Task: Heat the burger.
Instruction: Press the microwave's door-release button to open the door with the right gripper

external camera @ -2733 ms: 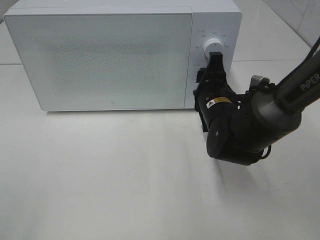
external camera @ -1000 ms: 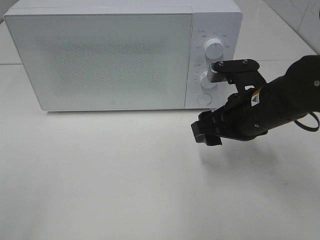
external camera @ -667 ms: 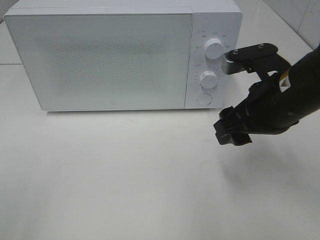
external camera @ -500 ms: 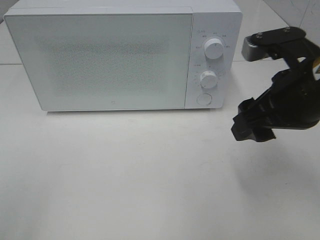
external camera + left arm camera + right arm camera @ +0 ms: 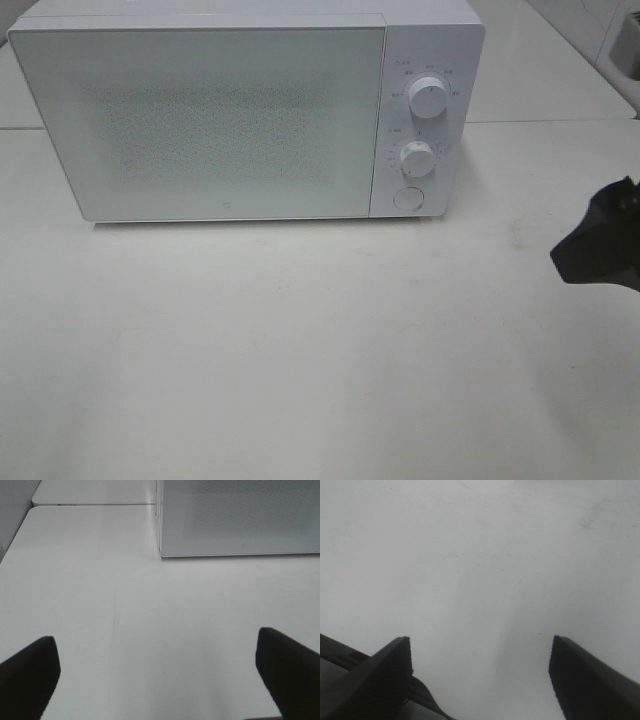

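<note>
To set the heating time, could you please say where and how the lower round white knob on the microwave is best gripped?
Probably the rim of the lower round white knob, from the front: it juts from the panel as a cylinder. Pinch sideways; another knob and a round button sit above and below.

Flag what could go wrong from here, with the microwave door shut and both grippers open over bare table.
1. The microwave is closed and its speckled door panel hides the inside. The burger shows in no view, so the oven could be running empty.
2. The markings around the upper dial and lower dial are too small to read, so the power or time may be wrong or not set at all.
</note>
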